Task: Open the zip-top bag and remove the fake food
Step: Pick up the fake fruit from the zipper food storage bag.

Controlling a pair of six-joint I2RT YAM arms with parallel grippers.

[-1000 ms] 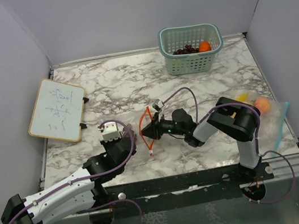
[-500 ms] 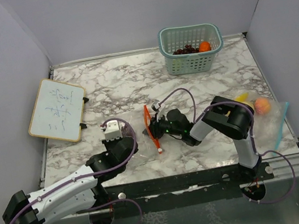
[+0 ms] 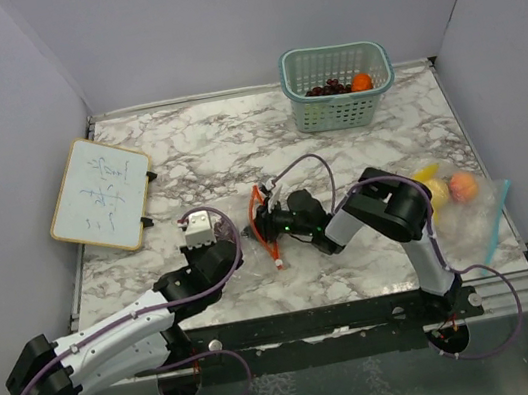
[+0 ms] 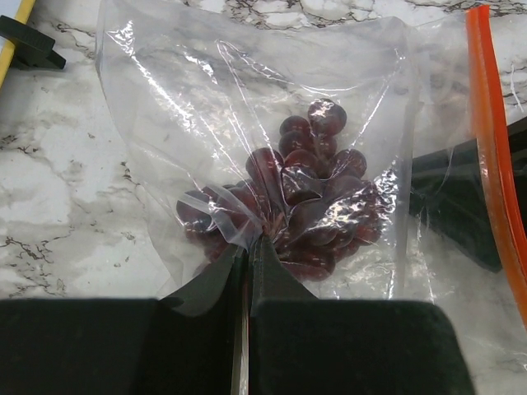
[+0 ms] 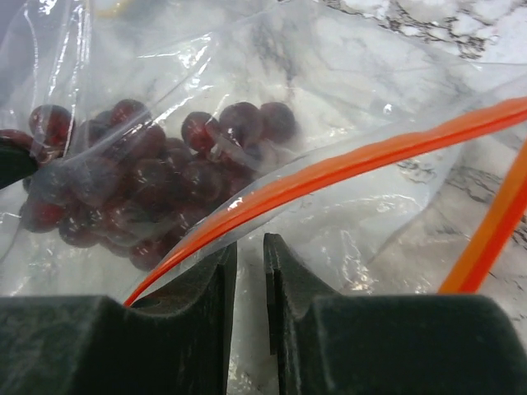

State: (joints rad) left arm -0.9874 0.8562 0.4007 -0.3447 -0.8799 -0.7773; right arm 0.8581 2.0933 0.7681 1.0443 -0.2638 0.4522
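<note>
glistening clear zip-top bag, orange seal, dark red grape bunch inside

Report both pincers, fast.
Left pincer: closed, pinching the clear bag.
Right pincer: narrow gap, at the bag's orange zip strip; grip cannot be told.

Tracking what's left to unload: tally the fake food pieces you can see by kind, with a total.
Grape bunches: 2, one in the basket, one in the orange-zip bag
Orange: 1
Peach: 1
Yellow pieces: 2, partly hidden
Total: 6 seen
</note>
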